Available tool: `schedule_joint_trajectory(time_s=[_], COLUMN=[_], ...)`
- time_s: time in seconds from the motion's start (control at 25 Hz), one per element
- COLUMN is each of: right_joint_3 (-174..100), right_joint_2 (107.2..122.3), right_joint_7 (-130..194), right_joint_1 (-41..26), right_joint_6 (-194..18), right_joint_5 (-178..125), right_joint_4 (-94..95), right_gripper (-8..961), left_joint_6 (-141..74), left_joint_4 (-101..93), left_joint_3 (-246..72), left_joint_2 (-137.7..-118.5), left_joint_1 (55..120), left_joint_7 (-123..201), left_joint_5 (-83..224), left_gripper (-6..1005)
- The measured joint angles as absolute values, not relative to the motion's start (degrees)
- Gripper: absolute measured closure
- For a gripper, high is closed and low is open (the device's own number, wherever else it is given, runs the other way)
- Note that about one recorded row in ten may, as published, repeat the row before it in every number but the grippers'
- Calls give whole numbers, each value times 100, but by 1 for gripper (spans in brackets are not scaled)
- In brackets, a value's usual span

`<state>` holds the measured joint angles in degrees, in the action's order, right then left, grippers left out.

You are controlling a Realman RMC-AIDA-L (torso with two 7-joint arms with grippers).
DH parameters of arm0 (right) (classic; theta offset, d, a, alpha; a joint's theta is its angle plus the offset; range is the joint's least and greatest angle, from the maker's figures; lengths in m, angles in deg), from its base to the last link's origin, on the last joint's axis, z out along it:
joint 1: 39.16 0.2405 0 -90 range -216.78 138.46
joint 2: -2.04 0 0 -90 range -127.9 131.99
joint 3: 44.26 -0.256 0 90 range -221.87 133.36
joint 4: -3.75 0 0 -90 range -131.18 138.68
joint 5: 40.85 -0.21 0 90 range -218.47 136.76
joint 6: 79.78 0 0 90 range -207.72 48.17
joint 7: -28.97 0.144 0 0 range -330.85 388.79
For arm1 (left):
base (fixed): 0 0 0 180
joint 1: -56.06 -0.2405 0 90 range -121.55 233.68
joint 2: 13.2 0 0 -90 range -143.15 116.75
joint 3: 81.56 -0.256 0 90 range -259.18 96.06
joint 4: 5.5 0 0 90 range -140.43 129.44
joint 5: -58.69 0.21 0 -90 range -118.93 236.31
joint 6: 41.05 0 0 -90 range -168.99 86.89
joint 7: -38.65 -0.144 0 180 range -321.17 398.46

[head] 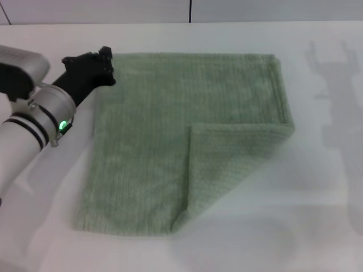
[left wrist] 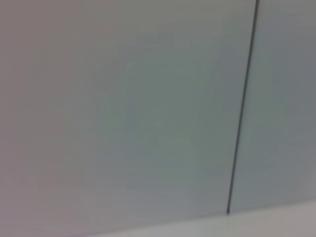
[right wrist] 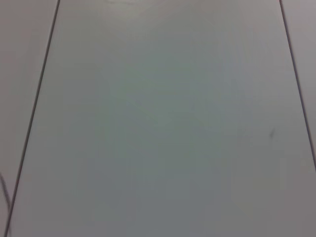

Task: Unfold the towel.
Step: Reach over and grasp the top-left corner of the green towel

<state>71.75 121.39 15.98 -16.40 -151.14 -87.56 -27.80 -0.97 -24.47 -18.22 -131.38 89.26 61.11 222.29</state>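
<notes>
Towel (head: 170, 141) lies flat on white table (head: 317, 226), right part folded over; left tool (head: 102, 65) at its far left corner, closed and empty.

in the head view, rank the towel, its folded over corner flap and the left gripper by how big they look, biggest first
1. The towel, clearly largest.
2. The folded-over flap at its near right corner.
3. The left gripper, smallest, at the towel's far left corner.

Towel (head: 170, 141): flat on bench (head: 317, 226), centre; near right corner folded back onto it. Left pincer (head: 105, 68): at far left corner, hovering above it.
</notes>
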Motion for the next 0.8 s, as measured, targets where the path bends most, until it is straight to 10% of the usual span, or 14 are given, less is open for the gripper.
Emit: schedule_joint_trajectory(time_s=[0.8], right_joint_3=[7185], right_joint_2=[12131], right_joint_7=[1588], right_joint_1=[-1536], right_joint_6=[-14719], right_joint_5=[-8725], right_joint_4=[-2867], right_gripper=[211], left_joint_6=[-1739], left_joint_4=[-2472], left_joint_3=[-2147], left_joint_2=[-13168], left_joint_1=[9397], left_joint_7=[6124], left_joint_5=[22234], left_gripper=[995])
